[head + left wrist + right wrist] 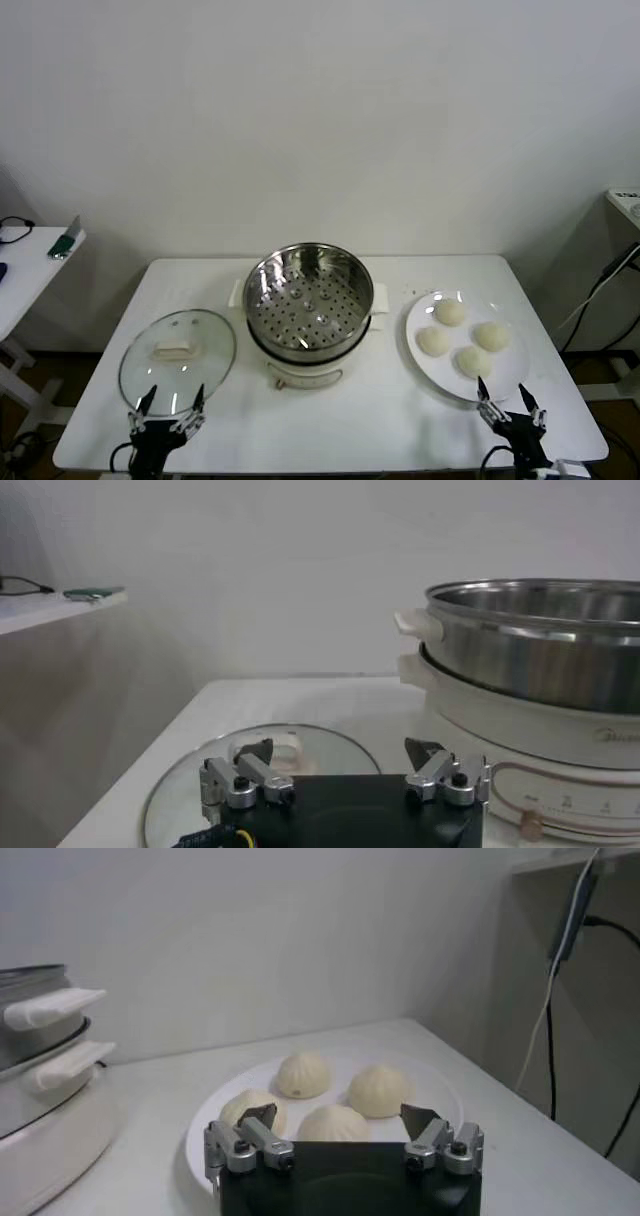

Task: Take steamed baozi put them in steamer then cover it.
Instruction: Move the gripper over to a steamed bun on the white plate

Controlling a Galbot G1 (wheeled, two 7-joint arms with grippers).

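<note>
Closest to the robot, the left gripper (170,402) hangs with its fingers spread over the near rim of the glass cover (178,360), which lies flat on the white table (330,425). The right gripper (510,398) is spread open too, at the near edge of the white plate (425,368) holding four steamed baozi (451,312). Between cover and plate, farther back, stands the steamer (308,312), uncovered, its perforated tray bare.

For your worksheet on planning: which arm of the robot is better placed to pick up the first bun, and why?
Right. The right gripper hangs open beside the plate with four baozi; the left gripper is over the cover, across the steamer.
</note>
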